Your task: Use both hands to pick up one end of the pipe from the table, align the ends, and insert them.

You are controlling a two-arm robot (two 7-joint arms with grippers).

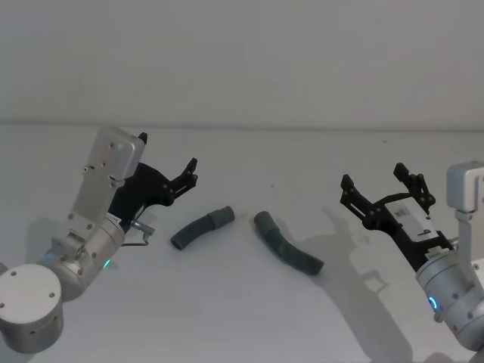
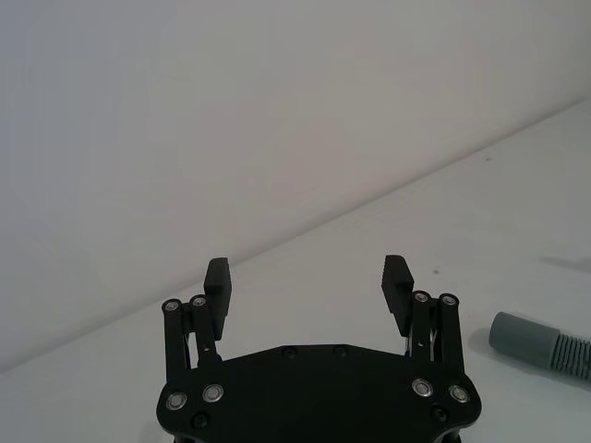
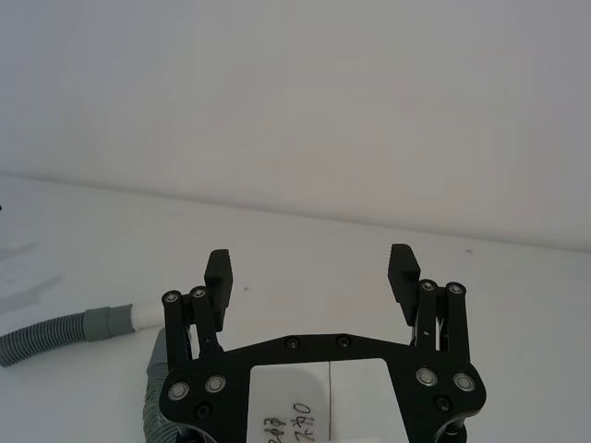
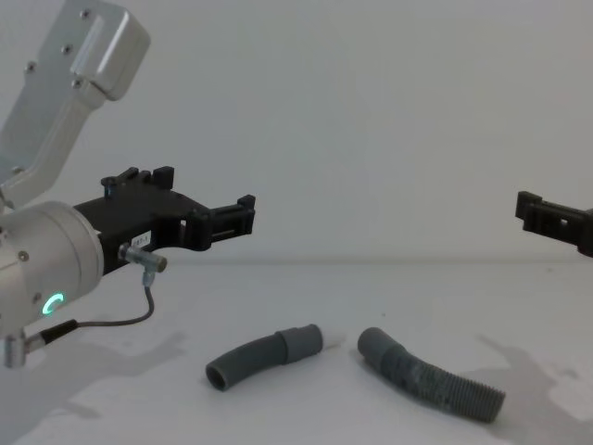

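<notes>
Right gripper (image 3: pixel 312 272), white label (image 3: pixel 328 406) on its palm plate: dark handwriting, turned sideways and cut by the lower edge of the frame. It holds a number that looks like 203, with more strokes beside it that cannot be read for sure.
Left gripper (image 2: pixel 309 277), small white tag (image 4: pixel 137 242) on its body: tiny dark print, too small to read.
</notes>
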